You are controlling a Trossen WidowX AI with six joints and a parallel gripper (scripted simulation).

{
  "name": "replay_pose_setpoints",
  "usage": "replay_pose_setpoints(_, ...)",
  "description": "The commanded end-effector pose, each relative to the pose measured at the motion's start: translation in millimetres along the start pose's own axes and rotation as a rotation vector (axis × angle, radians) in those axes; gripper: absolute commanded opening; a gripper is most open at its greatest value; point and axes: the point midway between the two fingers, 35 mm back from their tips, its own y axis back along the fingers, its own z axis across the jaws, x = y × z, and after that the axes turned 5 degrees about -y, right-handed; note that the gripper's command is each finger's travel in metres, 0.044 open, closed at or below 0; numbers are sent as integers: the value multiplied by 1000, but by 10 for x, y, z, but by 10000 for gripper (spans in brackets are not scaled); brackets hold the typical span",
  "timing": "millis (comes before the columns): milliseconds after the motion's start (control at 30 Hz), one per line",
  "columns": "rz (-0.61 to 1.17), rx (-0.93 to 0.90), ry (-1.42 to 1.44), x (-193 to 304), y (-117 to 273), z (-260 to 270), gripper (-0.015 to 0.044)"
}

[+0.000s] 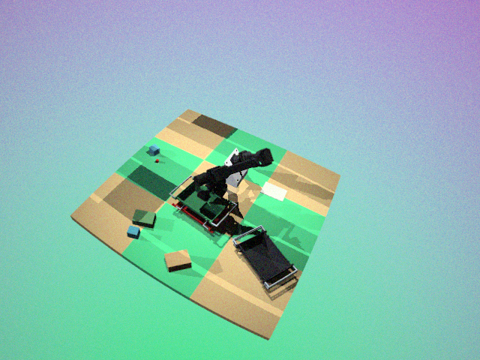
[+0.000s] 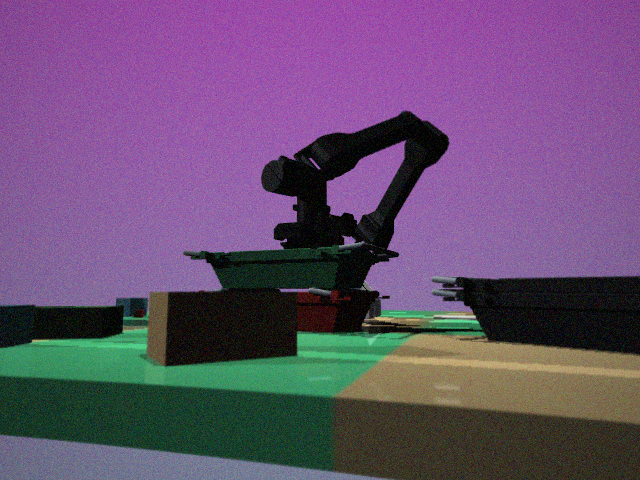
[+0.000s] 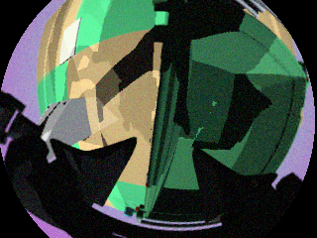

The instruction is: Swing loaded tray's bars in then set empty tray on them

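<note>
Sloping-walled green plastic tray above red tray, black gripper mostly open (gripping nothing)

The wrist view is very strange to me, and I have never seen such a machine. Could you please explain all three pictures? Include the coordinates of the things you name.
The machine is one black arm (image 1: 232, 170) (image 2: 382, 134) with a gripper (image 1: 217, 191) (image 2: 381, 242) (image 3: 165, 146). The top view looks down on the table; the exterior view looks from the side, near table height; the wrist view looks out past the fingers. A green tray (image 1: 190, 198) (image 2: 279, 273) (image 3: 218, 52) sits above a red tray (image 1: 193, 217) (image 2: 320, 312). A black tray (image 1: 267, 256) (image 2: 558, 310) stands beside them, and a brown block (image 1: 177, 257) (image 2: 222, 325) lies in front. The gripper is open at the green tray's wall, so nothing is clamped. The red tray's contents are hidden.
</note>
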Motion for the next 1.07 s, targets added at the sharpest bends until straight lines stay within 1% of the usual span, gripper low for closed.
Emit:
replay_pose_setpoints(0,1,-2,-2,3,-3,6,411)
replay_pose_setpoints(67,1,-2,-2,3,-3,6,440)
replay_pose_setpoints(267,0,0,0,0,0,0,440)
replay_pose_setpoints(367,2,1,0,3,60,-13,440)
replay_pose_setpoints(467,5,2,-1,10,207,-38,440)
replay_pose_setpoints(900,6,-2,-3,9,1057,-13,440)
replay_pose_setpoints(1000,5,-2,-3,6,1101,-5,440)
replay_pose_setpoints(1033,3,3,-9,14,1018,-8,440)
